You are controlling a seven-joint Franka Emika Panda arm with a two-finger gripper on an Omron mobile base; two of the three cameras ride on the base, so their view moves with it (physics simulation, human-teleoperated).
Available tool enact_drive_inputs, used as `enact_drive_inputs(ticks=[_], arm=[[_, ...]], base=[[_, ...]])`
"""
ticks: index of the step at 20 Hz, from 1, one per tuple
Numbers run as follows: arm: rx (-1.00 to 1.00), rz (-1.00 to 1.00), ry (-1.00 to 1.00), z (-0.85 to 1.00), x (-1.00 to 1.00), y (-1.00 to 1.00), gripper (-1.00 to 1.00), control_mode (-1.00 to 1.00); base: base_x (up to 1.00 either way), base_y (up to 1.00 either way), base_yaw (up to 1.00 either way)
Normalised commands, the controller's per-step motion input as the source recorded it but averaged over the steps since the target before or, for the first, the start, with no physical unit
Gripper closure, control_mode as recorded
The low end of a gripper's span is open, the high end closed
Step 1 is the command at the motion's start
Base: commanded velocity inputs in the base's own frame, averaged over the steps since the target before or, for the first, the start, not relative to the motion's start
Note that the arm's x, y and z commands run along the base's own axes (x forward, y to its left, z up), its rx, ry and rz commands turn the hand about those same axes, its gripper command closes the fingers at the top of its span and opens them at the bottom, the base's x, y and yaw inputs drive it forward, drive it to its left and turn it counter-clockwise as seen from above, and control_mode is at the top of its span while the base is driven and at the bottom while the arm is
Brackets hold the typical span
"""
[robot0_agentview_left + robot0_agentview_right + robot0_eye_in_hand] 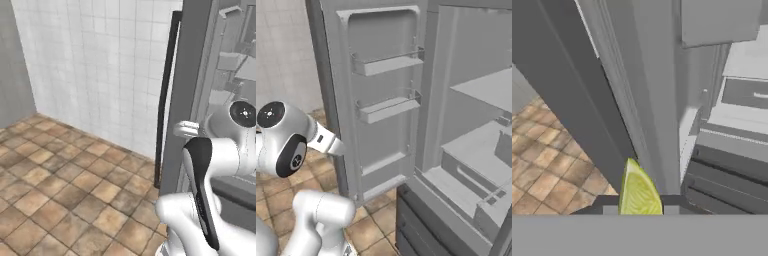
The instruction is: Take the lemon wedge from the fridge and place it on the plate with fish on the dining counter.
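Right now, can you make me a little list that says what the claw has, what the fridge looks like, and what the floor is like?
claw: shut on the lemon wedge
lemon wedge: yellow-green, pointed end sticking up between the claw's tips
fridge: left door swung open, pale shelves showing inside
door shelves: two rails, nothing seen on them
floor: brown tiles
wall: white tiles
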Motion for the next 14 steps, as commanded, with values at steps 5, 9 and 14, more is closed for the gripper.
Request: enact_drive_inputs(ticks=[5, 9, 14], arm=[[0.00, 0.00, 0.00, 0.00, 0.00, 0.00, 1.00, 1.00], [0.00, 0.00, 0.00, 0.00, 0.00, 0.00, 1.00, 1.00], [0.00, 0.00, 0.00, 0.00, 0.00, 0.00, 1.00, 1.00]], base=[[-0.01, 0.00, 0.96], [0.00, 0.00, 0.96], [0.00, 0.00, 0.97]])
